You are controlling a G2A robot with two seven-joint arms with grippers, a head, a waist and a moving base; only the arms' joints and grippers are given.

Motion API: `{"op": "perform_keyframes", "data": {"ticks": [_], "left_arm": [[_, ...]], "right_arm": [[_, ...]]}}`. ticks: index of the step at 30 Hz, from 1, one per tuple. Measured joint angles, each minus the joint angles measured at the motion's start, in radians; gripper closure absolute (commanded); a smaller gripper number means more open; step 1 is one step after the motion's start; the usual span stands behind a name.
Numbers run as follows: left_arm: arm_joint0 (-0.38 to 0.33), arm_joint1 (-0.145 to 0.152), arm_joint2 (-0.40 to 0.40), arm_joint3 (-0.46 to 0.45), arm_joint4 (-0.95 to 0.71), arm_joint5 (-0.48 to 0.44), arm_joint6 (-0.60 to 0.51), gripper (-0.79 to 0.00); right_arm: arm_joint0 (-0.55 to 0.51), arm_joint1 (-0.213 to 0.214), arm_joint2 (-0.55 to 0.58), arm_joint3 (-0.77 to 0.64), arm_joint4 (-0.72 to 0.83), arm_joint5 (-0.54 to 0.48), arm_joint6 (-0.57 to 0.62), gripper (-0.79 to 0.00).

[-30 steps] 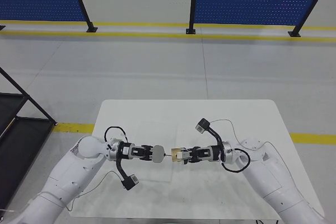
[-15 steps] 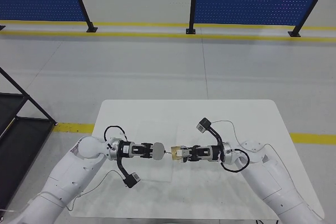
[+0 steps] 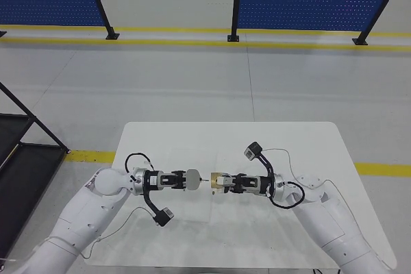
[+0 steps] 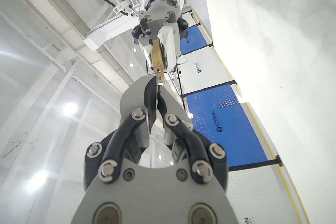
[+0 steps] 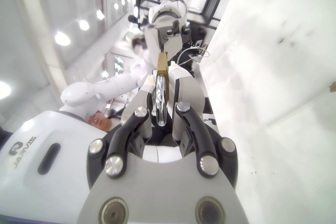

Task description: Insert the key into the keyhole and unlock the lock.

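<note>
My main worry here: the key (image 4: 158,79) looks to be only just at the keyhole (image 4: 157,70) on the end of the lock (image 4: 156,57). Both are held up in the air over the middle of the desk (image 3: 294,144). If the two arms aren't dead in line when I push or twist, I reckon the blade binds or bends. The key could also slip round in the grip instead of turning the cylinder. The lock might spin in its hold too, since its shackle end is smooth chrome. And if either one gets let go, it drops onto the desk.

The left gripper (image 4: 155,97) has its fingers pinched together on the key's head, with just the blade poking out to the right. The right gripper (image 5: 161,83) has its fingers clamped on the lock, one on each side. The shackle sits back toward the palm and the brass body points left at the key. Can't tell how deep the key actually sits.
</note>
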Motion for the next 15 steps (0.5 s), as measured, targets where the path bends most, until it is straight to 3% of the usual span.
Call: {"op": "perform_keyframes", "data": {"ticks": [15], "left_arm": [[0.005, 0.000, -0.001, -0.002, 0.011, 0.006, -0.029, 0.000]], "right_arm": [[-0.008, -0.005, 0.001, -0.008, -0.004, 0.008, -0.028, 0.000]]}}
